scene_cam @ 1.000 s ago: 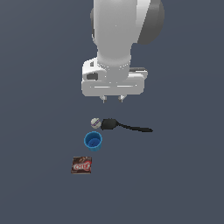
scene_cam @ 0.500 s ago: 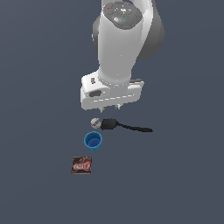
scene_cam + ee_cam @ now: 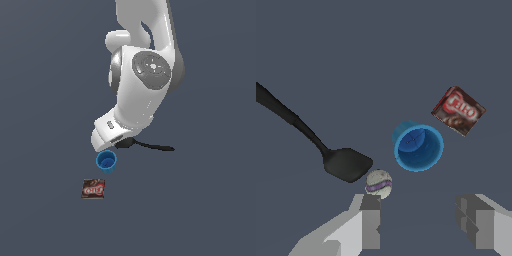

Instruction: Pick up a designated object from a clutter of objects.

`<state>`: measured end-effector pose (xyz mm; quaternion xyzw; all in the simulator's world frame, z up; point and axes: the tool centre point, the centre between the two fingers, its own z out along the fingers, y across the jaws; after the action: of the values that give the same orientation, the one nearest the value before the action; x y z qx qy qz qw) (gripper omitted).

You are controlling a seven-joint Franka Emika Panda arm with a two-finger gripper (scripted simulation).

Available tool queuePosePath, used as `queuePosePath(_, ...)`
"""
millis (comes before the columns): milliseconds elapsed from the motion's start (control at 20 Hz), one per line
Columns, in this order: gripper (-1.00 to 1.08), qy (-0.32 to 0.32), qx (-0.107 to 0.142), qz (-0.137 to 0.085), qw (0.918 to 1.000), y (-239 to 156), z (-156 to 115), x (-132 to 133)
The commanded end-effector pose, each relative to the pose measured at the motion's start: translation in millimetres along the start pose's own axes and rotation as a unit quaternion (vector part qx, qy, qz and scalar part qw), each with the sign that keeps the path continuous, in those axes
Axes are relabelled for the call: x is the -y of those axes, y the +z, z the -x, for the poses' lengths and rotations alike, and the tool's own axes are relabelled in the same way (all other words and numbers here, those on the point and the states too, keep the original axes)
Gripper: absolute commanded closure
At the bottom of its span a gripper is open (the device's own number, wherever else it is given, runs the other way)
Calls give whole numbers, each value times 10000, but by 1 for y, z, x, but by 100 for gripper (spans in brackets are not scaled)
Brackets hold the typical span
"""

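1. While the cup (image 3: 418,146) stands upright between ball (image 3: 378,183) and packet (image 3: 458,110), nothing is held.
2. Gripper (image 3: 426,225) fingers are spread wide, empty, presumably so the cup can be straddled.
3. Spatula (image 3: 311,143) lies beside the ball.

Looking like a bare simulator scene: featureless dark grey-blue floor (image 3: 45,75), flat-shaded rendering, no room showing.

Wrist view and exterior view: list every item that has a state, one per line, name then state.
blue cup: upright, mouth open, empty, not gripped.
whitish ball: resting on the surface beside the spatula head, free.
black spatula: lying flat, untouched.
brown-red packet: lying flat, lettering up.
tool: open, holding nothing, above the items.
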<state>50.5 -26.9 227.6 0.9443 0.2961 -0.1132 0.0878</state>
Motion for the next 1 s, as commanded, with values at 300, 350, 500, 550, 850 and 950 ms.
queuePosePath(300,-20,-1447,637,300,9870,44,-20,-23)
queuePosePath(350,-20,-1614,715,326,9838,49,-23,-25)
queuePosePath(500,-20,-2109,954,395,9720,65,-29,-32)
queuePosePath(550,-20,-2273,1035,415,9674,71,-31,-35)
queuePosePath(850,-20,-3149,1484,489,9362,101,-42,-47)
queuePosePath(950,-20,-3371,1604,499,9263,109,-44,-50)
